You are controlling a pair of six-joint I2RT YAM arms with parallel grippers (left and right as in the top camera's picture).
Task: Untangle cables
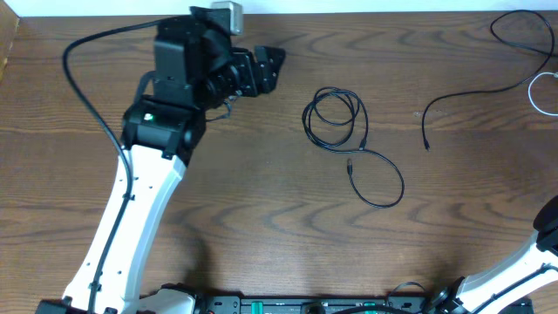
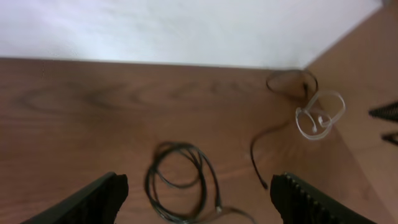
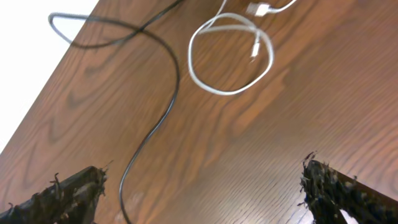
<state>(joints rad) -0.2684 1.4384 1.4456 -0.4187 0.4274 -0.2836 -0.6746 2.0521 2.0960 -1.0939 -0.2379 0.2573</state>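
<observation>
Our left pincer [image 1: 261,70] hangs above the brown wooden desk [image 1: 218,218] with its two dark fingers [image 2: 93,199] spread wide and nothing between them. We judge it is open this way to frame a grasp. The thin black cable wound into a loose coil [image 1: 334,120] lies just ahead of it, and in the wrist view the coil [image 2: 177,185] sits between the fingertips and a little beyond them.

Farther ahead of that pincer and off to its right run a second thin black cable [image 2: 256,152] and a short white cable curled into a ring [image 2: 300,121]. These two are well apart from the coil, so the sorting looks well along.

Our right pincer [image 3: 205,199] is also spread and empty. The white ring [image 3: 190,62] is ahead of it and the long black cable [image 3: 163,115] trails toward its left finger [image 3: 68,193]. Near the ring's upper side the two cords run close together, and we cannot tell whether they cross
</observation>
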